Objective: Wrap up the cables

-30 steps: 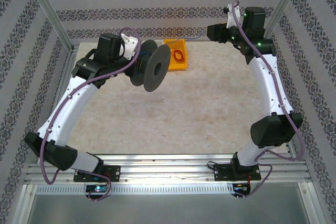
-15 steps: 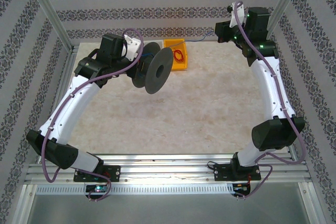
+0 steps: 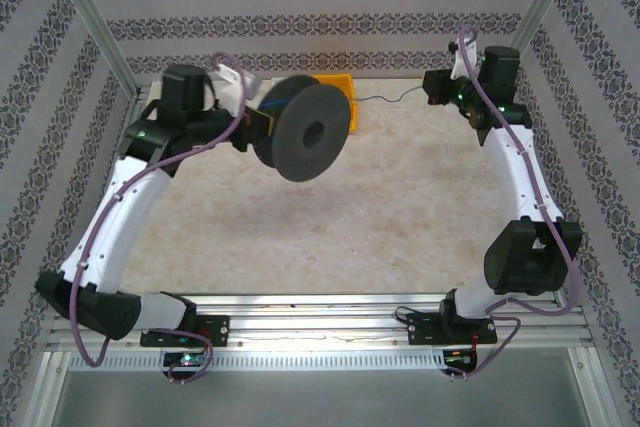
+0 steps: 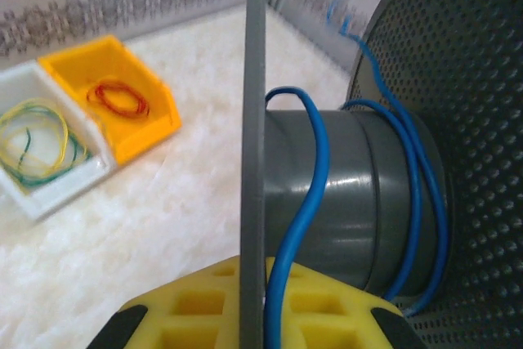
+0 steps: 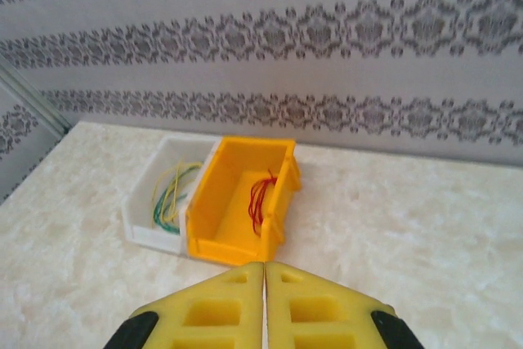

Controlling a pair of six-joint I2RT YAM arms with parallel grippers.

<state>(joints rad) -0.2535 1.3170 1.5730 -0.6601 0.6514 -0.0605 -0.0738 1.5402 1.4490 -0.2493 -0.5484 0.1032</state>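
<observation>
My left gripper point(image 3: 262, 129) holds the black spool point(image 3: 312, 132) up over the back of the table, its broad flange facing the top camera. In the left wrist view the yellow jaws point(image 4: 263, 300) are shut on the thin near flange point(image 4: 255, 120). The dark-blue cable point(image 4: 315, 169) lies in a few loose turns round the grey hub point(image 4: 351, 194). From the spool the blue cable point(image 3: 390, 96) runs right to my right gripper point(image 3: 432, 87), which hangs at the back right. Its yellow jaws point(image 5: 264, 284) are pressed together, apparently pinching the cable's end.
A yellow bin point(image 5: 241, 198) with red wires point(image 5: 261, 194) and a white bin point(image 5: 159, 202) with green and yellow wires point(image 5: 167, 198) stand at the back wall, under the spool. Patterned walls and metal posts point(image 3: 95, 22) close the table in.
The left arm swung the spool right and turned it, so its flange now faces the camera and covers the bins. The right gripper drew back toward the right wall, the cable still hanging slack.
</observation>
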